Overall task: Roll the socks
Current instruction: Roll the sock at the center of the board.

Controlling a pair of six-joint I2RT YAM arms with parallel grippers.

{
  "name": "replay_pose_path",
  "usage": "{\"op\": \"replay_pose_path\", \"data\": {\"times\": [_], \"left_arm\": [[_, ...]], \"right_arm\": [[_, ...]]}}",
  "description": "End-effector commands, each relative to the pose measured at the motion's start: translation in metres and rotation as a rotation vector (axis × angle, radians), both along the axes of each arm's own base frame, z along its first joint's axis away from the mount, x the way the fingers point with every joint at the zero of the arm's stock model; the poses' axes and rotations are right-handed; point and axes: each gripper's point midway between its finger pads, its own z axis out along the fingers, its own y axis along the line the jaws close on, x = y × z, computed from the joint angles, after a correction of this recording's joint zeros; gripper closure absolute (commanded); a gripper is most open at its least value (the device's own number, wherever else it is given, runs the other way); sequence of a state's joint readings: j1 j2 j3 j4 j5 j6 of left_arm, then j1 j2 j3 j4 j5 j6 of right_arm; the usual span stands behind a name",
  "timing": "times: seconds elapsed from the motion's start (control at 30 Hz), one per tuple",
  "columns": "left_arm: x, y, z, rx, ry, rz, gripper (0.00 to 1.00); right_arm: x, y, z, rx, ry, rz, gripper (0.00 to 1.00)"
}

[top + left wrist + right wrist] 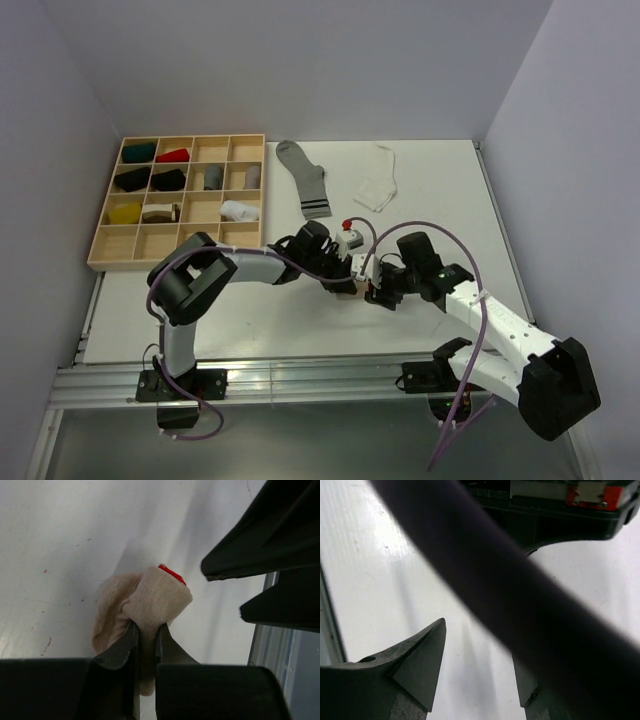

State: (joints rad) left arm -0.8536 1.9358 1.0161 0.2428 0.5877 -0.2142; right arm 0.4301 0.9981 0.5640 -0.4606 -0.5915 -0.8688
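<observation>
The beige sock (152, 597) is bunched into a loose roll on the white table, and its red end (172, 574) shows at the far side. My left gripper (147, 628) is shut on the sock's near fold. In the top view the left gripper (346, 280) sits at the table's middle front and the sock is mostly hidden under it. My right gripper (377, 292) is just to its right, open and empty in the right wrist view (480, 665), with only bare table between its fingers (420, 660). A long grey-white sock with black stripes (305, 178) lies flat at the back.
A short white sock (378, 182) lies at the back, right of the striped one. The wooden compartment tray (108, 258) at the back left holds several rolled socks. A purple cable (520, 605) crosses the right wrist view. The left gripper's body (560, 500) is close ahead of the right fingers.
</observation>
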Motion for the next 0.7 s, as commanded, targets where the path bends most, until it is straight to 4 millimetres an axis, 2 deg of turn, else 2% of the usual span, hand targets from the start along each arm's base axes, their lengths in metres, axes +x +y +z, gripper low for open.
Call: {"op": "replay_pose_path", "data": {"times": [0.0,0.23,0.67], "left_arm": [[-0.054,0.052,-0.077,0.283,0.264,-0.018,1.0],[-0.062,0.054,-0.082,0.292,0.328,-0.042,1.0],[-0.071,0.054,-0.086,0.279,0.402,-0.08,1.0]], "right_arm": [[0.025,0.002,0.002,-0.031,-0.121,-0.031,0.39],[0.033,0.01,-0.011,-0.047,-0.153,-0.021,0.37],[0.023,0.016,-0.042,-0.163,-0.139,0.039,0.38]]}}
